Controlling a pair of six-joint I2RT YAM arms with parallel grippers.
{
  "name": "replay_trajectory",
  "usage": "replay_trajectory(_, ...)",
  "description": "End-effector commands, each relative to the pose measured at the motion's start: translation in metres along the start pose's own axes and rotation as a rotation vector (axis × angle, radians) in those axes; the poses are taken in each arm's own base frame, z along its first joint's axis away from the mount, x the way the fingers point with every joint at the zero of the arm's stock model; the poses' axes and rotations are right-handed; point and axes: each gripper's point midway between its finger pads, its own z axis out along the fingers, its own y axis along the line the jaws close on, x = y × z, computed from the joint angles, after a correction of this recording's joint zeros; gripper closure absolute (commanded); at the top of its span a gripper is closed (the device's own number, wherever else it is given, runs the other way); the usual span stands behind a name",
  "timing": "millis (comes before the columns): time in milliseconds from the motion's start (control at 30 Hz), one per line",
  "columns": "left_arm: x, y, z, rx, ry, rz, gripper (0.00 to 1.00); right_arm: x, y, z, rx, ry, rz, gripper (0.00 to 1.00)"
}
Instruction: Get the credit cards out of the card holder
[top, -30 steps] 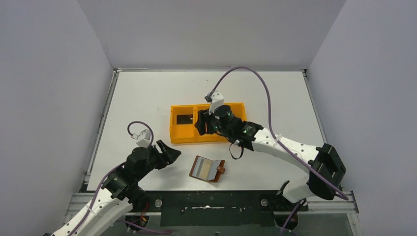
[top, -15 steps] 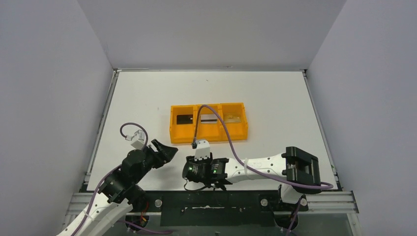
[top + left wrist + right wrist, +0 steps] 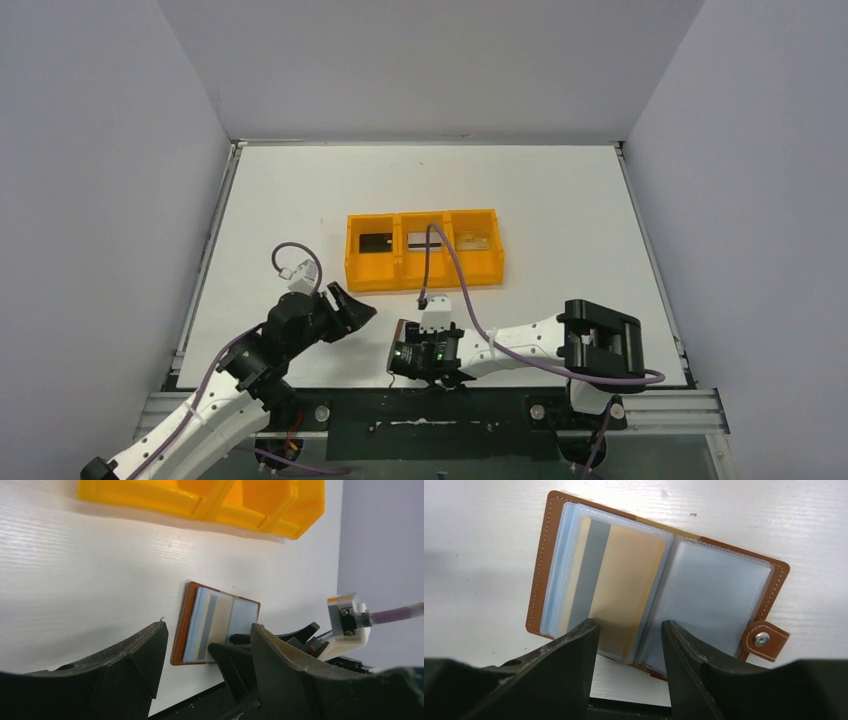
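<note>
The card holder (image 3: 719,595), a brown leather wallet, lies open at the table's near edge, with a tan-gold card (image 3: 624,590) with a grey stripe in its left pocket and its snap tab (image 3: 766,640) at the right. My right gripper (image 3: 629,630) is open and hangs just above its near edge. From above, my right gripper (image 3: 425,360) hides most of the wallet (image 3: 403,326). My left gripper (image 3: 352,308) is open and empty to the left, its view framing the wallet (image 3: 195,625). A black card (image 3: 375,241), a silvery one (image 3: 422,241) and a tan one (image 3: 475,240) lie in the tray.
The orange three-compartment tray (image 3: 400,277) stands mid-table, beyond the wallet; it also shows in the left wrist view (image 3: 150,495). The table's dark front edge (image 3: 634,712) runs right under my right fingers. My right arm's cable loops over the tray.
My right arm swung from the tray back to the near edge and now hangs over the wallet. My left gripper moved slightly right, towards the wallet.
</note>
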Motion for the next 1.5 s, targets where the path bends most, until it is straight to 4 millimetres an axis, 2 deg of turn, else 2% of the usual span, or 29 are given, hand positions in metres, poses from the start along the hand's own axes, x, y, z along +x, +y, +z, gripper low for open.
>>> replay_trajectory(0,0.013,-0.03,0.015,0.117,0.108,0.081,0.42,-0.017,-0.001,0.003,-0.094,-0.077,0.065,0.52)
replay_trajectory(167,0.035,-0.03,0.029,0.135,0.16,0.106,0.47,-0.026,0.003,0.008,-0.266,-0.082,0.061,0.52)
replay_trajectory(333,0.052,-0.03,0.03,0.116,0.149,0.103,0.49,-0.031,-0.008,0.008,-0.366,-0.087,0.131,0.52)
replay_trajectory(500,0.07,-0.032,0.032,0.089,0.187,0.129,0.52,-0.04,-0.006,0.004,-0.472,-0.093,0.165,0.54)
replay_trajectory(700,0.077,-0.029,0.045,0.022,0.213,0.196,0.53,-0.035,-0.001,0.011,-0.485,-0.076,0.169,0.58)
replay_trajectory(933,0.086,-0.028,0.054,0.012,0.247,0.225,0.55,-0.021,-0.011,0.029,-0.424,-0.052,0.236,0.71)
replay_trajectory(1100,0.091,-0.022,0.055,0.003,0.258,0.221,0.58,-0.028,-0.003,0.023,-0.494,-0.084,0.23,0.86)
replay_trajectory(1367,0.091,-0.024,0.054,0.015,0.267,0.245,0.65,-0.032,-0.003,0.018,-0.58,-0.099,0.256,0.87)
replay_trajectory(1467,0.092,-0.029,0.055,0.027,0.276,0.263,0.66,-0.037,-0.002,0.011,-0.642,-0.113,0.282,0.91)
